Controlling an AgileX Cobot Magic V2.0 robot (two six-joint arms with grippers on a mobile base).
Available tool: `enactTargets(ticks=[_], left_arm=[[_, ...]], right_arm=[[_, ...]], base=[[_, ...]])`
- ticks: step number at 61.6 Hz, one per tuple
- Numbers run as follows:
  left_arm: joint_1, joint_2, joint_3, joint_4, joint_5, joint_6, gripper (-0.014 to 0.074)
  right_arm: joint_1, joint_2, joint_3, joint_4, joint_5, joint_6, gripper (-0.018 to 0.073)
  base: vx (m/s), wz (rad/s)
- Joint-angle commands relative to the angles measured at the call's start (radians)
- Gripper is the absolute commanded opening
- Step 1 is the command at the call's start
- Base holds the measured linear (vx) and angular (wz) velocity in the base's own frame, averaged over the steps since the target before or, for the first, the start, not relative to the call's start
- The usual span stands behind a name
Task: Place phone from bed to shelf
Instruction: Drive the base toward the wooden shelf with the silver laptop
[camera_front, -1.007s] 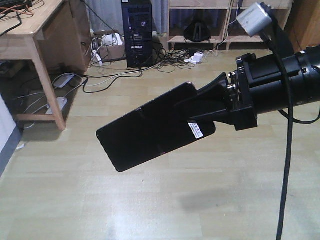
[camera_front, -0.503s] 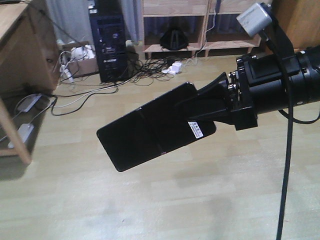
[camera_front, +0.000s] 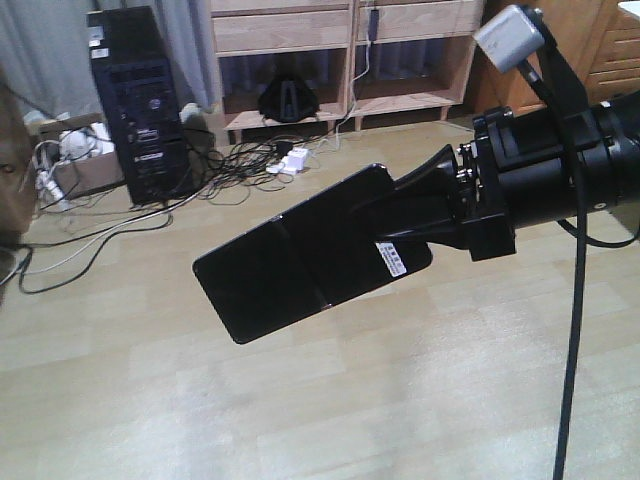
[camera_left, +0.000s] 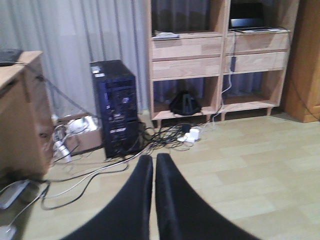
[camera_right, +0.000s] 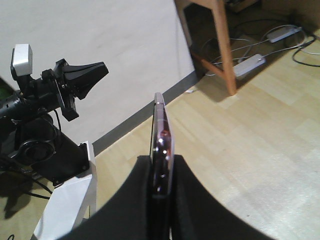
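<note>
The phone (camera_front: 300, 255) is a glossy black slab with a white sticker, held on edge in the air above the wooden floor. My right gripper (camera_front: 392, 208) is shut on its sticker end. In the right wrist view the phone (camera_right: 161, 140) stands edge-on, its pinkish rim showing between my right gripper (camera_right: 161, 162) fingers. My left gripper (camera_left: 153, 161) is shut with nothing in it and points toward the shelf (camera_left: 187, 52). The light wooden shelf (camera_front: 340, 30) stands at the back of the room. The bed is out of view.
A black computer tower (camera_front: 140, 110) stands left of the shelf, with tangled cables and white adapters (camera_front: 285, 160) on the floor. A black bag (camera_left: 185, 103) sits in the shelf's bottom bay. A wooden desk (camera_left: 20, 115) is at the left, a wooden cabinet (camera_left: 307, 60) at the right.
The room has slid leftward in the front view: the desk has left the frame, and the tower and shelf now sit closer and further left. The phone stays held the same way.
</note>
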Motion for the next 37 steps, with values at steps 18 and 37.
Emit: enactTargets(ticks=[18, 37], left_arm=[[-0.004, -0.013, -0.021, -0.009, -0.072, -0.006, 0.0001], [-0.004, -0.013, -0.021, -0.009, -0.072, -0.006, 0.0001]], right_arm=[[0.001, -0.035, -0.024, 0.083, 0.054, -0.001, -0.0002], [0.001, -0.035, -0.024, 0.083, 0.054, -0.001, -0.0002]], base=[[0.44, -0.24], [0.42, -0.30]])
